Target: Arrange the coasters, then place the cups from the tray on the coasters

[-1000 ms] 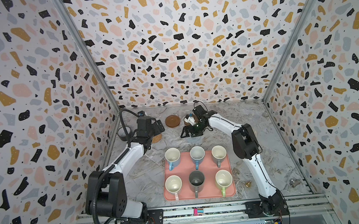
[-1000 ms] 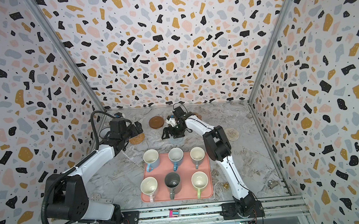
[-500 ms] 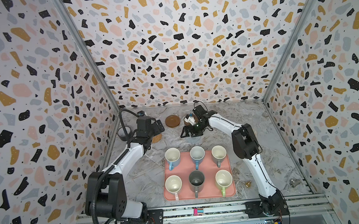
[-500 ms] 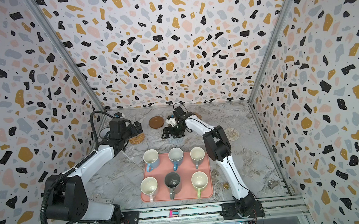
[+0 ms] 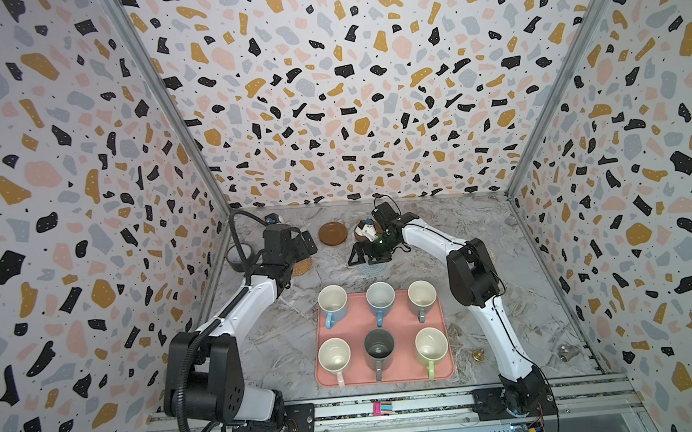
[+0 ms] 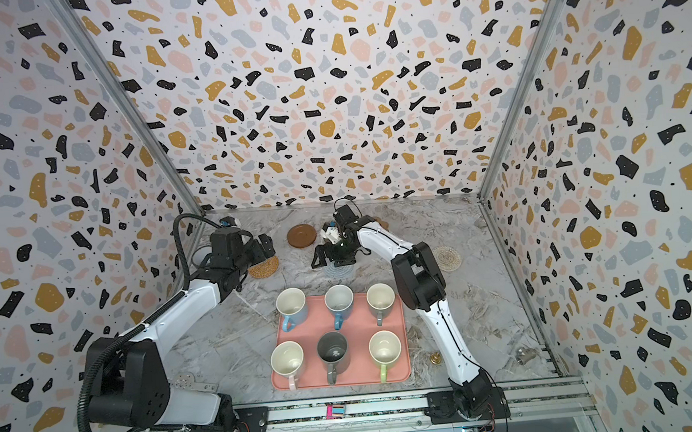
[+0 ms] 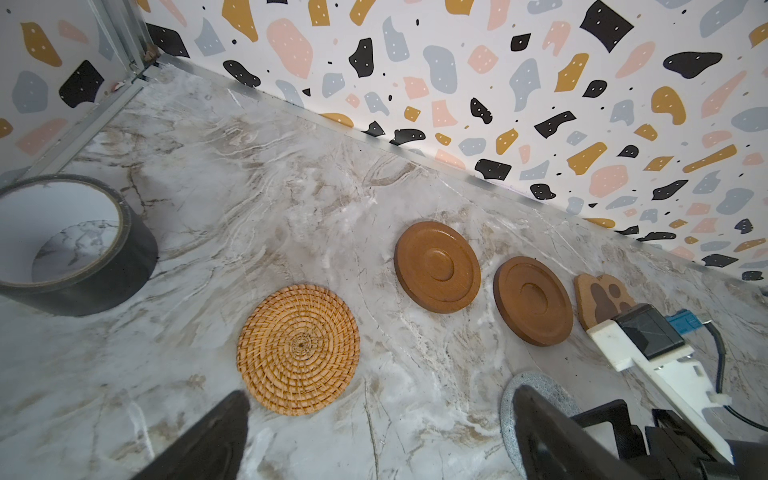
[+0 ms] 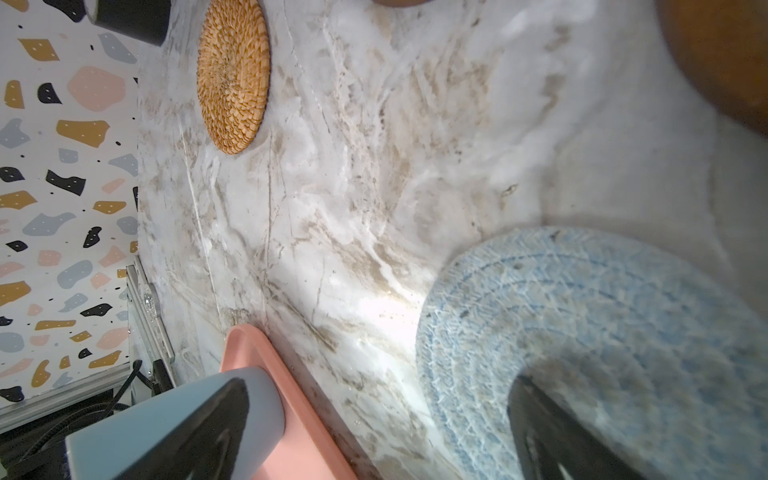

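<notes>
Blue coaster (image 8: 602, 311) lay beneath the right pincer (image 8: 382, 415), spread wide, arm reaching far back; left pincer (image 7: 380, 411), wide too, pointed down beside rattan coaster (image 7: 298, 349).

Open tabletop (image 5: 286, 338) left of tray (image 5: 356, 329); tape roll (image 5: 239, 261) blocks far-left corner; mugs (image 5: 333, 303) crowd tray, tight gaps; coasters (image 5: 332, 233) lie flat at back.

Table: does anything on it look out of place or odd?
Three bits of unrelated clutter: a dark tape roll by the left wall, and a brass piece and a metal fitting right of the tray. Nothing is spilled.
</notes>
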